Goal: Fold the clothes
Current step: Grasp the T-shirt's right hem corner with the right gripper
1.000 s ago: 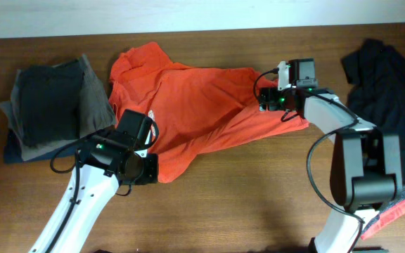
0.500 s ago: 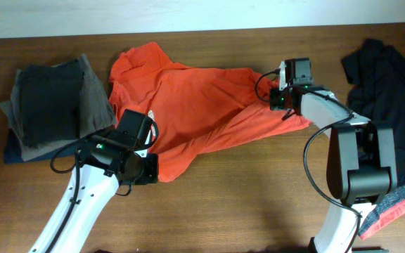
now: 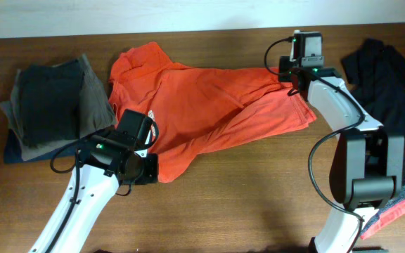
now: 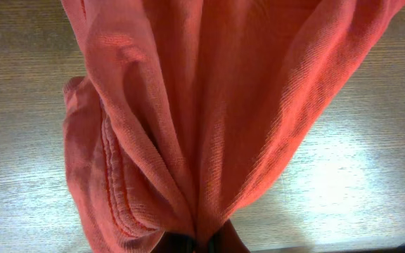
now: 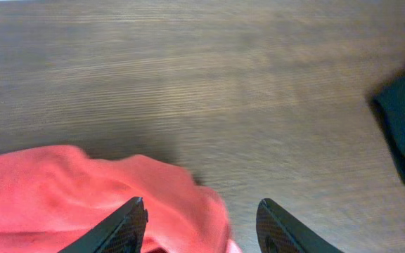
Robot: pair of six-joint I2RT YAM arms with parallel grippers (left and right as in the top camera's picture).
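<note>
Your left claw is clamped shut on the shirt. In the left wrist view the orange cloth gathers into tight folds that run down into the pinch at the bottom edge, with one hem bunched up on the left. From overhead, that grip sits at the shirt's near left corner. The shirt lies rumpled across the middle of the table, its collar end toward the far left, and a diagonal crease runs from your left claw up toward the right. Your right claw is at the shirt's far right corner, and its jaws stand apart. In the right wrist view the two fingertips straddle a low hump of orange cloth without closing on it, and bare wood lies beyond. A black garment lies crumpled at the right end of the table, apart from the shirt, and shows as a dark blur at the edge of the right wrist view. A stack of dark clothes sits at the left end, just beside the shirt's sleeve.
</note>
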